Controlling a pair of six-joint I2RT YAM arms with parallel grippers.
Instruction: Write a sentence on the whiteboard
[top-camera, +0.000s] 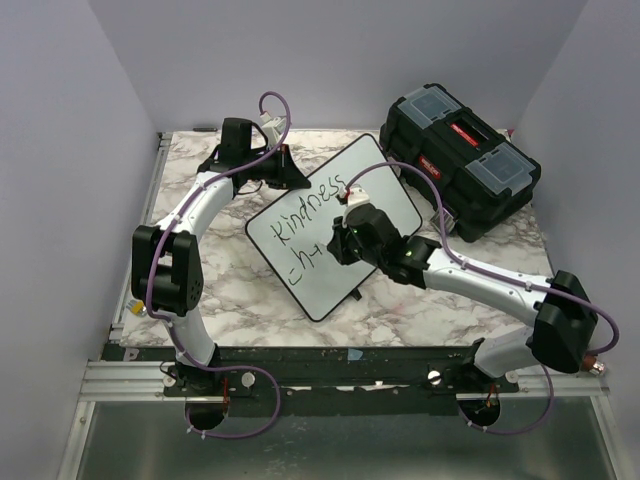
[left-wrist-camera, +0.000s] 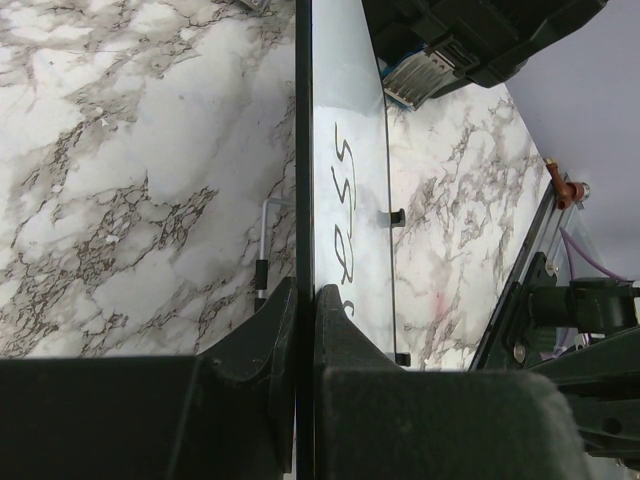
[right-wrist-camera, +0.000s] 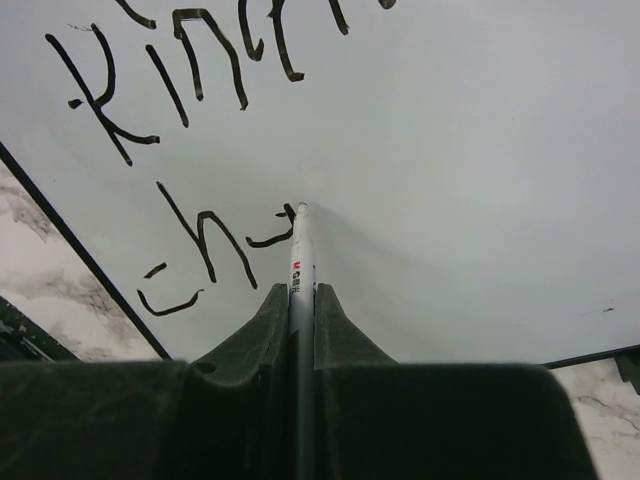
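Left gripper (left-wrist-camera: 305, 300): closed on the whiteboard's (top-camera: 385, 185) black frame, one finger on each face; you're probably pinning it so it can't slide while you write.
Whiteboard: on the bench (top-camera: 230, 290), reaching from that gripper to under the right one.
Sentence (right-wrist-camera: 150, 110): "kindness" done, second line only begun, just left of the marker tip.
Right gripper (right-wrist-camera: 302, 295): clamped on the marker (right-wrist-camera: 300, 245), tip touching the board.

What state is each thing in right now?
Whiteboard: on the table, edge clamped in left jaws.
Sentence: unfinished, "kindness" done, second line just begun.
Marker: in right jaws, tip on the board.
Toolbox: closed.
Left jaws: shut on whiteboard.
Right jaws: shut on marker.
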